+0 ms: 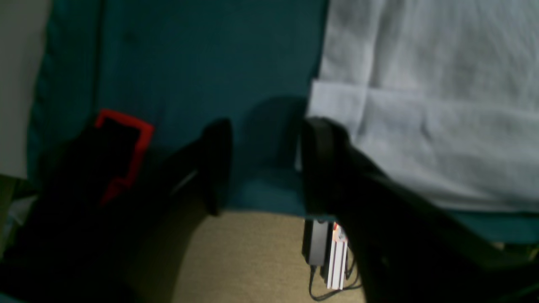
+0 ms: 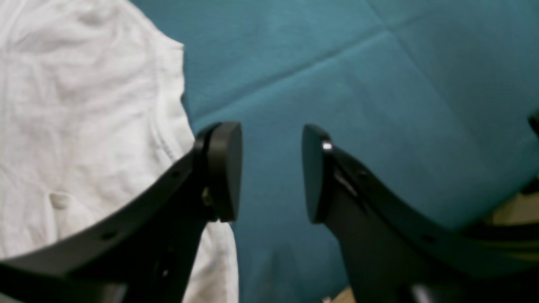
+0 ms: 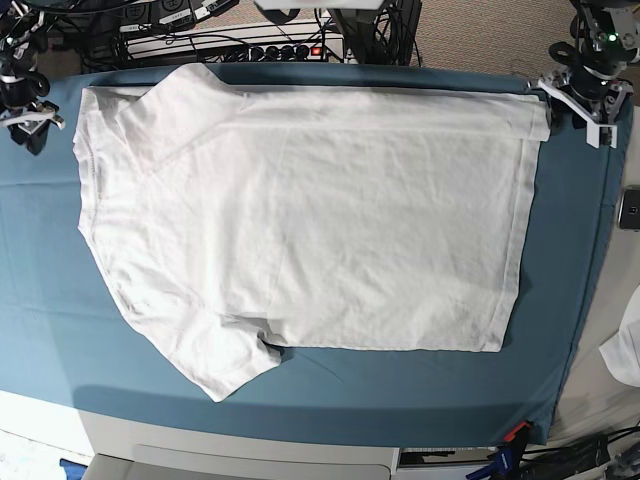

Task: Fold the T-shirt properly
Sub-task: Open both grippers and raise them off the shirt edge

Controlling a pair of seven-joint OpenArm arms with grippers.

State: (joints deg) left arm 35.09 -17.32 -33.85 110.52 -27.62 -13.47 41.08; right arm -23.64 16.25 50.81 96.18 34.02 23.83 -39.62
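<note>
- Jaws on both arms stand apart with nothing between them; right gripper (image 2: 271, 172) hangs over bare teal cloth (image 2: 358, 84), its left finger just beside the T-shirt (image 2: 84, 126) edge. In the base view that gripper (image 3: 28, 120) sits at upper left of frame, just off the shirt's shoulder.
- T-shirt (image 3: 300, 210) lies spread across the teal cloth (image 3: 60, 330), centre frame. Far long edge looks folded over into a narrow band along the top; lower-left sleeve sticks out, not yet folded.
- Left gripper (image 3: 585, 100) at upper right of base view, near the folded band's corner. Left wrist view: gripper (image 1: 265, 166) released, right finger touching or just beside the hem corner of the T-shirt (image 1: 442, 105); blur, can't tell which.
- Risks, my read: an open finger may snag the hem as the arm moves and drag the band open.
- Both grippers sit at the cloth's far edge; a low regrasp could pinch teal cloth with the shirt.
- Uneven lift between arms would skew the next fold.
</note>
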